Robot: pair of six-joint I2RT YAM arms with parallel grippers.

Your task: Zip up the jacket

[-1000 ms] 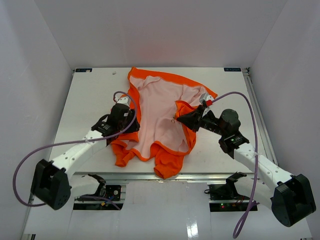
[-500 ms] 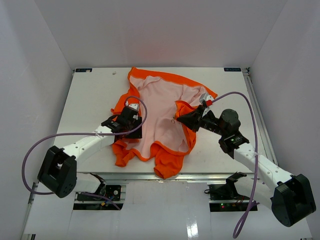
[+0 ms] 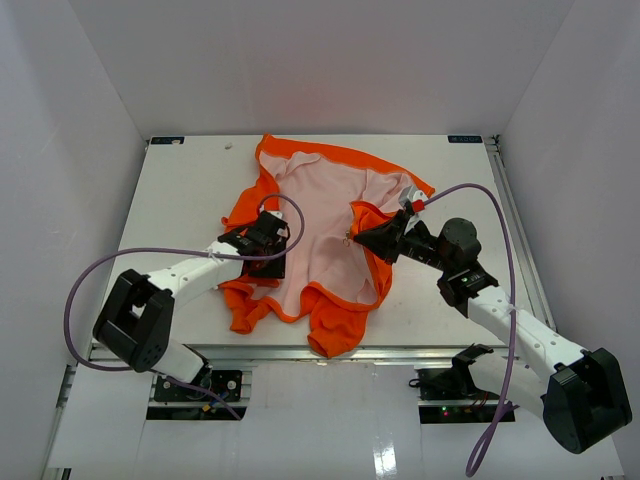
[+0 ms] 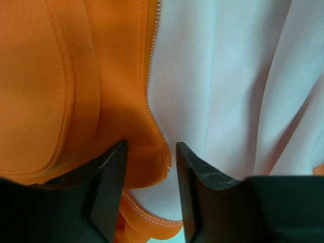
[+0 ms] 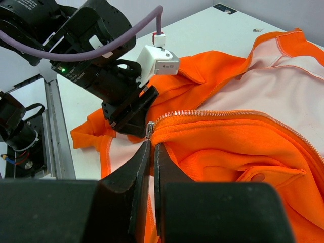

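The orange jacket lies open on the white table, with its pale pink lining up. My left gripper sits at the jacket's left front edge. In the left wrist view it is open, with the lower end of the left zipper edge between its fingers and touching neither. My right gripper is at the right front panel. In the right wrist view it is shut on the fabric end just below the metal zipper pull. The two grippers face each other a short way apart.
The left gripper's black body shows close beyond the right fingertips. Purple cables loop over the table by each arm. A metal rail runs along the table's near edge. White walls enclose the table.
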